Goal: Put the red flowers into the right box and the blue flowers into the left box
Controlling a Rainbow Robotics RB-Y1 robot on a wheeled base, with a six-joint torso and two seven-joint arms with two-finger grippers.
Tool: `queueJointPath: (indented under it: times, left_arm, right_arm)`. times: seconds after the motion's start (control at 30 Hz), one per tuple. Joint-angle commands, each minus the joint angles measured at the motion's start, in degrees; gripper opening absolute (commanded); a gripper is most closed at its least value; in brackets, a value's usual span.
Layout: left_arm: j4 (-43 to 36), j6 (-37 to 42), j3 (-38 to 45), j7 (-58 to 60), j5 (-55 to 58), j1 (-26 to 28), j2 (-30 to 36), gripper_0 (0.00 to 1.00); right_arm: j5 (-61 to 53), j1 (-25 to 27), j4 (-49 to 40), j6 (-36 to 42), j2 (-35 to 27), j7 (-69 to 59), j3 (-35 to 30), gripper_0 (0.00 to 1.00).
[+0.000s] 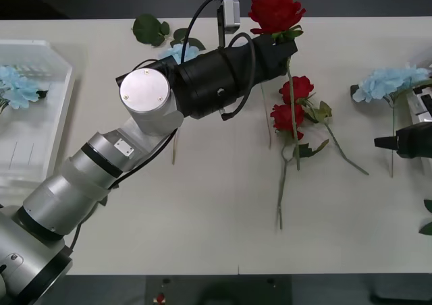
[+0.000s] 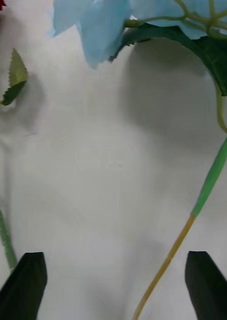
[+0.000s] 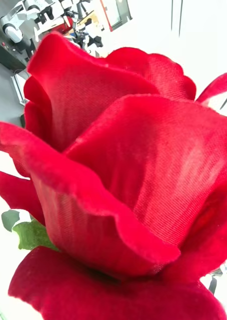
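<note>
The left box (image 1: 40,116) sat at the counter's (image 1: 202,210) left edge with blue flowers (image 1: 17,88) inside it. The left end effector (image 1: 287,45) pinched one red rose (image 1: 275,9) by its stem just under the bloom, above two more red roses (image 1: 291,102) lying on the counter. At the right edge, the right end effector (image 2: 113,285) hovered with fingers spread beside a blue flower (image 1: 391,82) lying on the counter.

left arm stretched forward across middle, left hand (image 1: 282,48) raised, clamped shut; right hand (image 1: 388,143) low at right edge, fingers (image 2: 24,285) spread.
</note>
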Motion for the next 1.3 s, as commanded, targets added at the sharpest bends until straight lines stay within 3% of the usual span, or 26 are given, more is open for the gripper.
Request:
queueJointPath:
  times: [0.03, 0.37, 0.57, 0.7, 0.83, 1.0, 1.3]
  left_arm:
    - [-1.11, -0.61, 0.74, 0.59, 1.17, -2.32, -0.24, 0.00]
    - [-1.11, -2.19, 0.82, 0.23, 1.43, -2.23, -0.15, 0.00]
    - [-1.11, -2.19, 0.82, 0.15, 1.52, -2.32, -0.06, 0.00]
    - [-1.11, -2.36, 0.82, 0.15, 1.61, -2.32, -0.06, 0.00]
    - [-1.11, -2.45, 0.91, 0.15, 1.69, -2.23, -0.06, 0.00]
    - [-1.11, -2.54, 0.91, 0.15, 1.87, -2.23, 0.02, 0.00]
    - [-1.11, -2.72, 0.82, 0.15, 2.31, -2.23, 0.02, 0.00]
  right_arm:
    - [-0.86, -3.26, -0.25, 5.68, -4.77, 1.21, -1.41, 1.00]
    - [-10.36, -2.74, -8.78, 19.75, -14.08, 1.21, -4.75, 1.00]
    - [-22.57, 2.98, -20.73, 17.55, -17.51, 1.21, -6.77, 1.00]
    - [-23.98, 10.18, -30.31, 13.42, -17.34, 1.21, -13.89, 1.00]
    - [-23.89, 18.97, -41.56, 7.00, -14.96, 1.21, -21.36, 1.00]
    - [-21.43, 25.48, -52.02, -0.21, -11.09, 1.21, -23.73, 1.00]
    - [-10.44, 26.88, -57.56, -7.06, -1.25, 1.21, -23.65, 1.00]
